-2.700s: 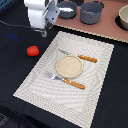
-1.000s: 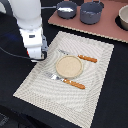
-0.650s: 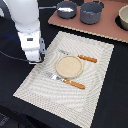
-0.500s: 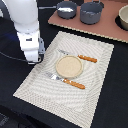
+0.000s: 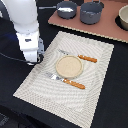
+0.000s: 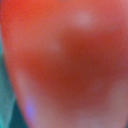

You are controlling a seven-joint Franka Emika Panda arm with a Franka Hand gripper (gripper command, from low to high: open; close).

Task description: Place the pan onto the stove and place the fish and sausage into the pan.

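White arm upright, wrist pointing straight down, jaws hidden beneath its body.

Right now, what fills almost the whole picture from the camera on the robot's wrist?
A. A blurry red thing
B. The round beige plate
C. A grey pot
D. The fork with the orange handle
A. The wrist view is nearly covered by the blurred red sausage, very close to the lens; the plate and grey pot appear only in the exterior view.

Bright red sausage, pinkish-tan stove, grey-blue pan, pale woven placemat, white arm.
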